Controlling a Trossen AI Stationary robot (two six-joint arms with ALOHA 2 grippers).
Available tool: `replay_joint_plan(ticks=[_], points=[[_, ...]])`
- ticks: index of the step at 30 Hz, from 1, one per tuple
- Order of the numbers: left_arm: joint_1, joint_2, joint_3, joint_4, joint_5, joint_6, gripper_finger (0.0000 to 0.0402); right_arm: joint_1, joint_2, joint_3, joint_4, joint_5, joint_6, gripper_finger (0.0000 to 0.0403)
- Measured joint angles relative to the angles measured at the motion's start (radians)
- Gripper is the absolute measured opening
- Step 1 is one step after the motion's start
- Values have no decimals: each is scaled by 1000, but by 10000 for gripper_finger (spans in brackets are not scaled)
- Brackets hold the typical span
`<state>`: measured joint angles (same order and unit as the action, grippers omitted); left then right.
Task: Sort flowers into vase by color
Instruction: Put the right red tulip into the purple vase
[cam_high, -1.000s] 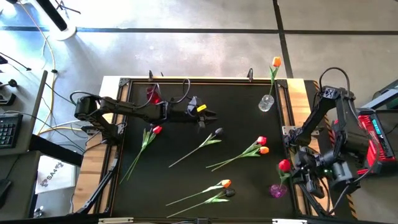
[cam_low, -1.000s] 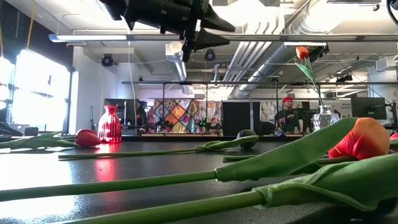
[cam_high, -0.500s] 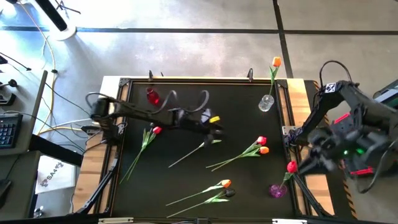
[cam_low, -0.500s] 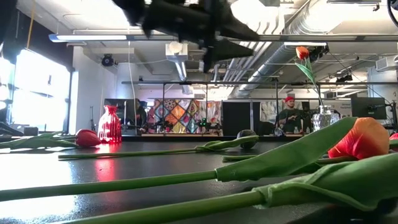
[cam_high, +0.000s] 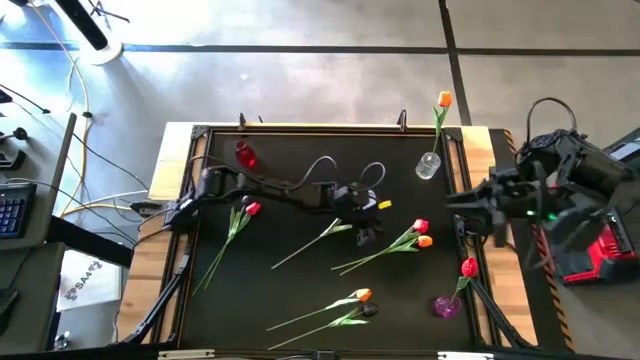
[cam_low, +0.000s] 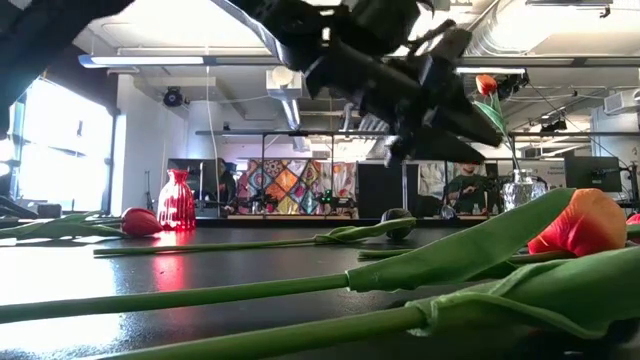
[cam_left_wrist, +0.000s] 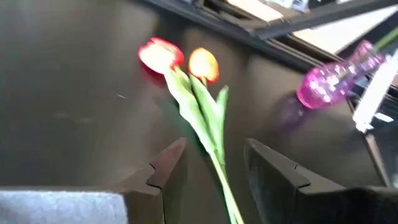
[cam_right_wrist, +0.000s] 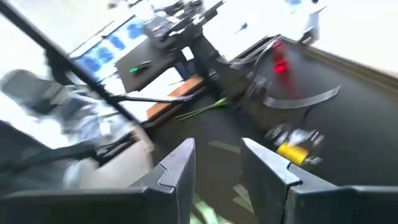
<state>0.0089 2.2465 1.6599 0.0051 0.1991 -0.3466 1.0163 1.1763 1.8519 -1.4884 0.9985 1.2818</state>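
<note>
Several artificial tulips lie flat on the black table (cam_high: 300, 300). A red one (cam_high: 252, 209) is on the left and a black one shows by its stem (cam_high: 305, 246). A red and orange pair (cam_high: 421, 233) is right of centre, and an orange and black pair (cam_high: 365, 302) lies near the front. The clear vase (cam_high: 428, 166) holds an orange tulip (cam_high: 443, 100); the purple vase (cam_high: 446, 306) holds a red one (cam_high: 468, 267). The red vase (cam_high: 243, 154) stands at the far left. My left gripper (cam_left_wrist: 211, 165) hovers open over the red and orange pair's stems (cam_left_wrist: 205, 124), above the table (cam_low: 460, 125). My right gripper (cam_right_wrist: 221, 165) is open at the right edge (cam_high: 458, 208).
The table has a raised frame (cam_high: 300, 130) around it. The left arm's cables (cam_high: 340, 170) loop over the middle. Bare black surface lies between the red tulip and the near pair. Beyond the table, a person (cam_low: 462, 185) sits in the room.
My left gripper has swept from the table's middle toward the right and near side, tipping down toward the red and orange pair. My right arm has swung from beside the purple vase toward the far side along the right edge, turning to face the table's left.
</note>
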Motion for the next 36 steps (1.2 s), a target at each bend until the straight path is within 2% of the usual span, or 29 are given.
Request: replay_joint_plan(ticks=[4, 8, 13, 26, 31, 36], points=[[-14, 72, 61, -3, 66, -9, 138, -109, 31, 0, -1, -21, -73, 116], [-28, 103, 89, -6, 70, -9, 138, -172, 57, -1, -1, -92, -100, 116], [-42, 136, 94, 0, 51, -8, 138, -224, 75, -1, -2, -159, -117, 116], [-85, 203, 92, 16, -61, 71, 134, -302, 89, -1, -4, -238, -146, 116], [-92, 204, 92, 26, -83, 93, 111, -312, 92, -1, -3, -259, -146, 116], [-108, 204, 92, 27, -75, 109, 62, -312, 92, -1, -3, -262, -146, 116]])
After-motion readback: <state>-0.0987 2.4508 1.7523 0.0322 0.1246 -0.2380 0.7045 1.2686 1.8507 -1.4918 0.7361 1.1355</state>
